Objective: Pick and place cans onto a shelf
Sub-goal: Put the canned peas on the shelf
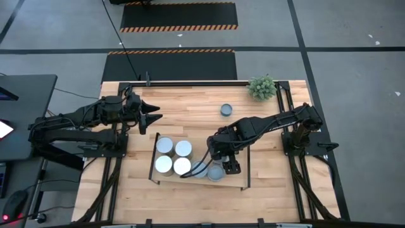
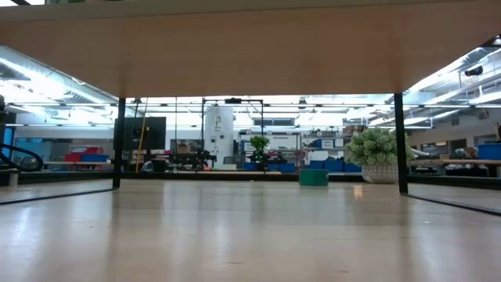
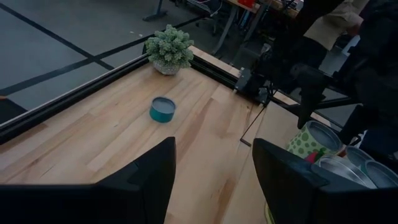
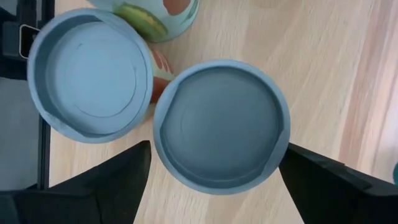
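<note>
- The right gripper [image 1: 229, 168] hangs over the shelf [image 1: 243, 180], fingers spread wide either side of a bluish-grey can [image 4: 221, 126] that stands on the board. They do not appear to press its wall, so I judge the placing step is at its end — the can is set down and let go.
- The left gripper [image 1: 154, 118] waits above the bare tabletop [image 1: 190, 101] behind the shelf, fingers partly apart and holding nothing.
- Count on the shelf: four pale cans [image 1: 173, 156] in a tight square at its left end, and at least two bluish ones at mid-board — the one between the fingers and a neighbour [image 4: 92, 73] touching or just beside it. The arm covers this spot from above, so a further can may be hidden.
- One bluish can [image 1: 226, 110] stands alone on the tabletop, near the small green plant [image 1: 262, 87].
- Next move, as I judge it: lift the right gripper straight up, clear of the neighbour, then go for the lone can.
</note>
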